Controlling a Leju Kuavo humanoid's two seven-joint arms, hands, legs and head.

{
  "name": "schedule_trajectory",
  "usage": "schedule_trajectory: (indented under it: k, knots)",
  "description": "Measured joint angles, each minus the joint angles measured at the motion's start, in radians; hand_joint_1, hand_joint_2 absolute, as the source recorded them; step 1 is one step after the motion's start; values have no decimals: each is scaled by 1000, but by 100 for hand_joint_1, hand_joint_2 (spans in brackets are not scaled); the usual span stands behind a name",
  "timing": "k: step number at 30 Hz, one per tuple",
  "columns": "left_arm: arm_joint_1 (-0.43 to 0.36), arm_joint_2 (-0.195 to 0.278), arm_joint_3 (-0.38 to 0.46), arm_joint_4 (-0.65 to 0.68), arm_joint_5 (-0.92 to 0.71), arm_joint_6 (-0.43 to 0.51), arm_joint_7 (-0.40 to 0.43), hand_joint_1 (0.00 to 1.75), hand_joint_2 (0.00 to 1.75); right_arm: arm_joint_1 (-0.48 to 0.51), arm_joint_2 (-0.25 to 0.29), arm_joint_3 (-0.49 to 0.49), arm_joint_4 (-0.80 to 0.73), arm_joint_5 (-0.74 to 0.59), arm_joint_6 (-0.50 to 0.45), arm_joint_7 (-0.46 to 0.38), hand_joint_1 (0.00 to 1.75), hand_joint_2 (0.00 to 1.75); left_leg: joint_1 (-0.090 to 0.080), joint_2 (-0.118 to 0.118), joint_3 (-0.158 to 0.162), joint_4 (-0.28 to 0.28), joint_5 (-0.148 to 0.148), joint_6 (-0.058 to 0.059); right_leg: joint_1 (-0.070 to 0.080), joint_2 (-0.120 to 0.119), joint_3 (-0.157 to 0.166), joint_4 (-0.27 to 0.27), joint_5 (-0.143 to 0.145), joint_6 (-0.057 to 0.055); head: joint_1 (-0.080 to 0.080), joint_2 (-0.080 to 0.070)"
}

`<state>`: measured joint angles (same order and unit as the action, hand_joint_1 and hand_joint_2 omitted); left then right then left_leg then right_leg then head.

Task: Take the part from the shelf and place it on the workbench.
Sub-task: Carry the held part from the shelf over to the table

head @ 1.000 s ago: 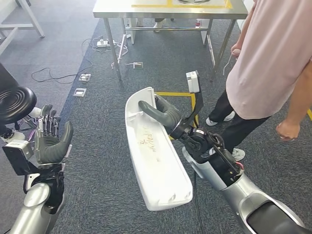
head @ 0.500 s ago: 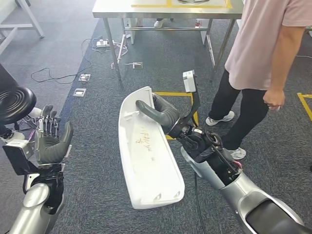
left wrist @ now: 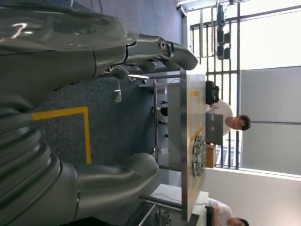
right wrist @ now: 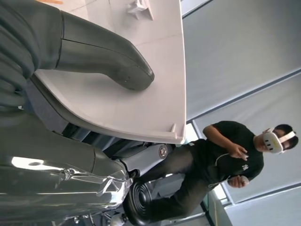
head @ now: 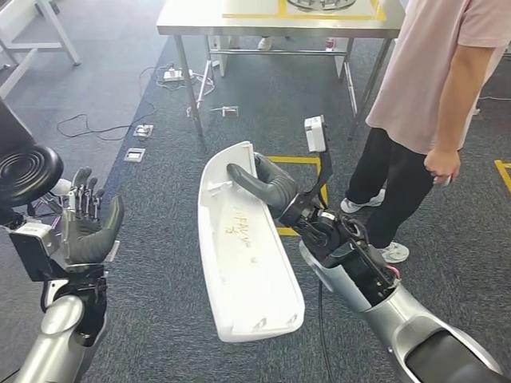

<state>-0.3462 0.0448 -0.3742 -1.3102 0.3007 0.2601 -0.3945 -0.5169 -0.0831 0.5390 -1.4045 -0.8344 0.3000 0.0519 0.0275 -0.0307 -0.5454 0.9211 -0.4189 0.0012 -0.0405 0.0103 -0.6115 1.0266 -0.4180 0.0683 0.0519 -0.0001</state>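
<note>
The part is a long white curved plastic panel, held out over the carpet in front of me. My right hand grips its far end, the thick thumb lying across the inner face. In the right wrist view the thumb presses on the white panel and the fingers curl beneath it. My left hand is raised at the lower left, fingers spread, holding nothing; the left wrist view shows the same hand bare. The steel workbench stands ahead at the top of the head view.
A person in a pink shirt stands close on my right, beside the workbench leg. A black round stool is at my left. Cables and a power strip lie on the carpet under the bench. Yellow floor tape runs beneath the panel.
The whole view has shifted a little as I moved. The panel has swung slightly left in my right hand. The person's arm still hangs at their side. My left hand stays raised.
</note>
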Motion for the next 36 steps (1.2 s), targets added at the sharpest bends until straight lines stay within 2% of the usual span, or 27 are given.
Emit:
schedule_trajectory:
  k: [1,2,4,6,7,8,10,11,12,13,15,16,17,18,20,21,22,24,26,27,28,29,31,32,33,34,36]
  knots:
    - [0,0,0,0,0,1,0,0,175,0,0,1,0,0,0,-1,175,175,1,-2,-3,12,-9,-8,-1,4,24,-42,8,0,3,0]
    - [-1,1,0,0,-1,1,0,0,175,1,0,1,0,1,0,-2,175,175,0,-4,-7,20,-14,-15,0,8,35,-57,2,-5,3,0]
    - [0,1,0,-1,-3,4,0,0,175,5,1,1,0,2,-1,-2,175,175,0,-6,-11,26,-18,-24,5,11,38,-54,-10,-27,-3,0]
    - [0,1,0,-1,-4,6,1,0,175,7,2,0,-2,6,-1,-3,175,175,4,2,-18,48,-29,-31,8,11,49,-52,-20,-44,-13,0]
    - [-1,2,0,-2,-4,7,1,0,175,6,2,0,-4,8,-1,-4,175,175,4,9,-38,89,-42,-33,8,10,58,-53,-27,-51,-19,0]
    - [-2,2,0,-2,-4,8,1,0,175,5,3,0,-5,10,-1,-4,175,175,3,17,-76,153,-57,-33,9,8,67,-54,-34,-59,-25,0]
    - [-1,2,0,-2,-4,8,2,0,175,4,3,1,-5,11,-1,-4,175,175,-1,23,-182,306,-86,-29,14,5,85,-54,-50,-67,-34,0]
    - [1,2,0,-2,-4,8,2,0,175,5,3,1,-4,11,-1,-4,175,175,-3,24,-231,358,-85,-25,17,4,96,-55,-59,-69,-36,0]
    - [3,3,0,-2,-4,8,3,0,175,7,3,1,-4,11,-1,-4,175,175,-7,24,-260,372,-63,-18,20,4,108,-55,-70,-71,-36,0]
    - [5,4,0,-2,-4,8,3,0,175,8,3,2,-4,11,-1,-4,175,175,-13,23,-269,342,-19,-9,21,4,123,-55,-81,-72,-36,0]
    - [5,6,0,-2,-4,8,4,0,175,8,3,2,-3,10,0,-4,175,175,-30,23,-226,188,92,13,22,5,150,-58,-104,-70,-37,0]
    - [5,6,0,-3,-4,9,5,0,175,7,3,2,-3,10,0,-4,175,175,-38,24,-198,119,123,21,23,6,159,-62,-114,-67,-39,0]
    - [3,6,0,-4,-4,9,6,0,175,7,3,2,-3,10,0,-4,175,175,-44,24,-177,71,131,27,24,7,164,-68,-121,-63,-42,0]
    - [2,7,0,-5,-5,9,7,0,175,7,3,2,-3,10,0,-4,175,175,-47,24,-164,49,121,29,25,7,170,-74,-124,-58,-44,0]
    - [2,7,0,-9,-5,10,7,0,175,8,3,2,-3,10,0,-4,175,175,-44,24,-147,29,99,32,27,5,180,-77,-123,-48,-45,0]
    - [3,7,0,-10,-6,11,7,0,175,8,3,2,-4,10,0,-5,175,175,-41,22,-134,23,91,35,27,3,176,-57,-119,-46,-42,0]
    - [4,7,0,-11,-6,11,7,0,175,8,3,2,-4,10,0,-6,175,175,-39,21,-120,18,83,39,28,1,155,-16,-117,-45,-39,0]
    - [7,8,0,-11,-7,12,8,0,175,9,3,2,-3,10,0,-7,175,175,-38,18,-95,13,66,44,32,-1,71,121,-137,-46,-29,0]
    - [12,8,0,-11,-7,13,9,0,175,14,2,2,-3,10,0,-7,175,175,-39,17,-69,13,44,47,34,-1,-24,233,-193,-43,-20,0]
    - [15,8,0,-11,-7,14,9,0,175,18,2,2,-2,10,-1,-7,175,175,-40,16,-52,14,31,47,34,-1,-53,247,-212,-41,-16,0]
    - [17,8,0,-11,-7,15,9,0,175,20,2,2,-2,10,-1,-7,175,175,-40,16,-32,14,18,46,34,-2,-65,226,-208,-40,-13,0]
    - [18,8,0,-11,-7,15,9,0,175,21,2,2,-1,10,-1,-7,175,175,-40,15,-11,14,4,46,34,-2,-63,176,-174,-40,-10,0]
    - [18,7,0,-11,-7,15,9,0,175,20,2,2,0,10,-2,-7,175,175,-41,14,24,18,-24,42,35,-2,-45,29,-39,-44,-4,0]
    - [18,7,-1,-11,-7,15,9,0,175,20,2,3,0,10,-2,-7,175,175,-43,13,34,19,-36,37,36,-2,-34,-26,19,-50,-3,0]
    - [18,7,-1,-11,-7,15,10,0,175,20,2,3,0,10,-2,-7,175,175,-44,11,40,23,-45,33,38,-2,-29,-61,58,-58,-5,0]
    - [16,7,-1,-12,-7,15,10,0,175,18,2,2,-1,10,-2,-7,175,175,-45,9,43,28,-51,28,40,-3,-27,-74,68,-66,-7,0]
    - [13,6,-1,-15,-7,13,9,0,175,13,2,2,-5,10,-3,-7,175,175,-44,9,32,54,-54,20,38,-3,-15,-75,64,-78,-10,0]
